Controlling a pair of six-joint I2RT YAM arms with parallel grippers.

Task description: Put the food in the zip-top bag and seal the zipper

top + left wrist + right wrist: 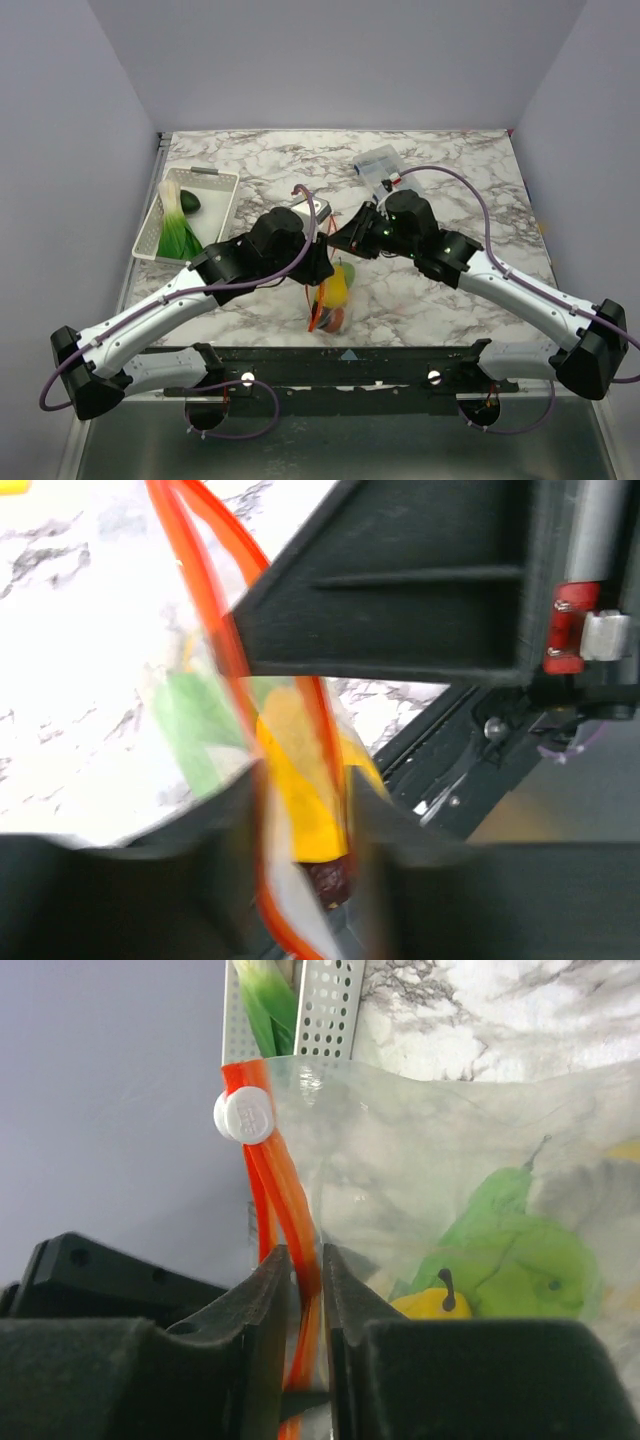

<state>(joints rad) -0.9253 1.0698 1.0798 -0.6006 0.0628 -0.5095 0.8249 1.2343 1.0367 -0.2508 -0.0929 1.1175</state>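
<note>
Clear bag holding yellow and green food, hanging right of the tray. The right claw is slightly open around the zipper below its white slider. The left claw straddles the bag's mouth; its grip cannot be told.

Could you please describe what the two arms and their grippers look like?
The left arm and right arm have white tubular links between bulky black joints, on black bases. A purple cable loops loosely along each. The left gripper and right gripper are matte black, with flat, blocky fingers.
</note>
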